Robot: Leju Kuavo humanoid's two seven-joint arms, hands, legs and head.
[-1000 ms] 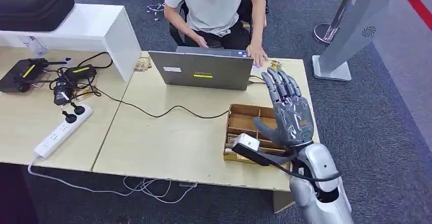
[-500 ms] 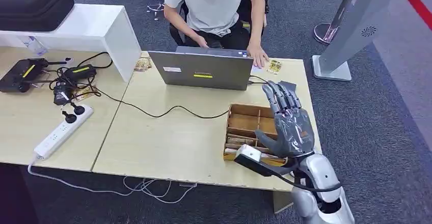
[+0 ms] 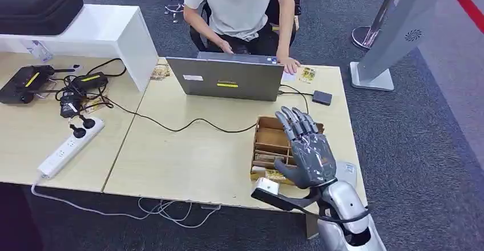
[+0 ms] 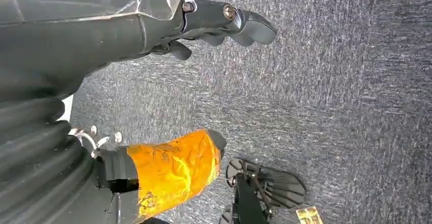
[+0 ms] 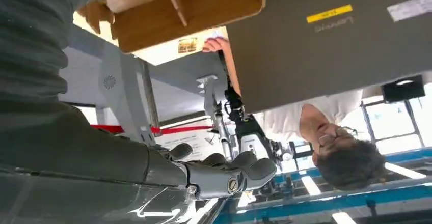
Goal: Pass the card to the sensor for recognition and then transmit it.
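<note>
None of the task looked done yet. From the head view, the right hand point(image 3: 303, 148) hovered empty, fingers spread, over the wooden box point(image 3: 273, 140) of cards at the counter point(image 3: 188, 154) edge; the cards point(image 3: 267, 160) lay in its slots. What was probably the sensor, a small dark pad point(image 3: 322, 97), sat well apart beside the laptop point(image 3: 226, 79), where a person point(image 3: 240, 5) sat. The left wrist view showed the left hand point(image 4: 153, 15) over grey carpet point(image 4: 346, 107), holding nothing, its fingers extended. The right wrist view showed the box just beyond the relaxed fingers point(image 5: 239, 175). Picking, scanning and passing all remained.
</note>
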